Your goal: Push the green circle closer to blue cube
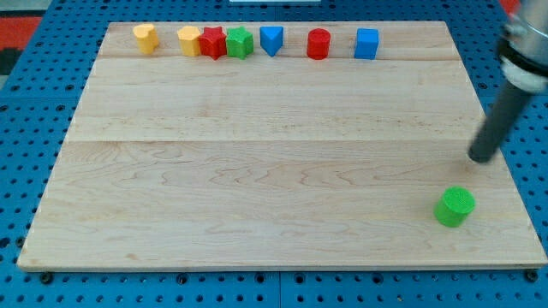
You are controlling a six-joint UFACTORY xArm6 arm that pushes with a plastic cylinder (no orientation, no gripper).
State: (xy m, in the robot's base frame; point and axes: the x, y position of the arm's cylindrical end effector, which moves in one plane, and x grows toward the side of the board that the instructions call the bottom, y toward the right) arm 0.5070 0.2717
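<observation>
The green circle [454, 206] lies near the view's bottom right corner of the wooden board [257, 171]. The blue cube [366, 43] stands in the row along the view's top edge, towards the right. My tip [482, 157] is at the view's right side of the board, a short way above and to the right of the green circle, not touching it. The dark rod slants up to the view's top right corner.
Along the view's top edge stand a yellow block [145, 38], another yellow block [188, 39], a red star [212, 43], a green block [240, 42], a blue triangular block [271, 39] and a red cylinder [318, 44]. Blue pegboard surrounds the board.
</observation>
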